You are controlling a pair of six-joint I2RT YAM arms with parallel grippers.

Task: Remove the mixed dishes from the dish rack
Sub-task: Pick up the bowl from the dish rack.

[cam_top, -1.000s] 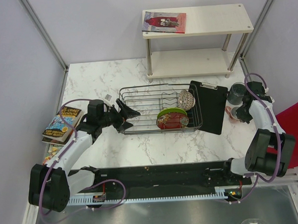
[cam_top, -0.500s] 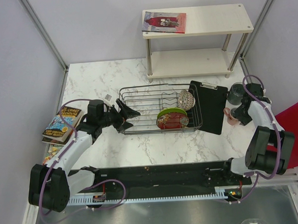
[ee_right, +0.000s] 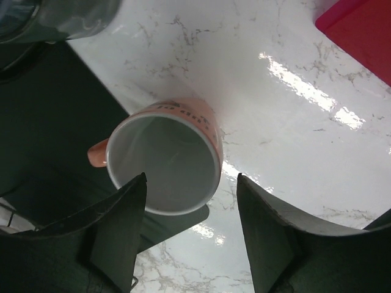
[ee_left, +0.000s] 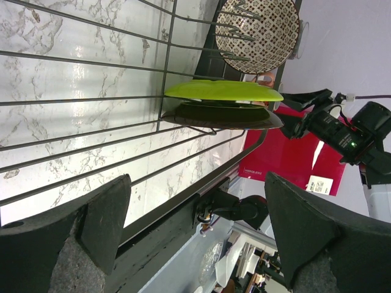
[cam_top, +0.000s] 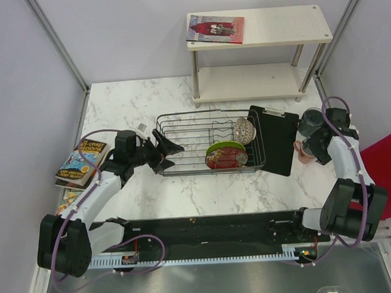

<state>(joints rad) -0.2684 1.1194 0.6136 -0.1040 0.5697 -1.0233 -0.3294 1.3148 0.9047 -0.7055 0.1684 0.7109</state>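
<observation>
Plate (ee_left: 223,90) stands at rack's (cam_top: 190,172) right end, rim toward left claw (ee_left: 197,178), wide open at left end; right claw (ee_right: 191,177) hangs open over cup (ee_right: 165,162).

Bright, even light from overhead fills the booth. White glare streaks the glossy marble tabletop (ee_right: 305,91) in both wrist views. Shadows fall soft. The nearest dark fingers (ee_left: 317,238) look blurred.

- White marble table (cam_top: 204,192) recorded as the bearing surface.
- Wire dish rack (cam_top: 200,113) is set at centre, with a black board (cam_top: 277,142) laid just beside its right end.
- Dark cup (cam_top: 309,122) and pink cup (ee_right: 165,162) are stood upright right of the board.
- Two-tier shelf (cam_top: 258,84) is placed at the far edge.
- Stacked books (cam_top: 82,164) are laid at the left edge.
</observation>
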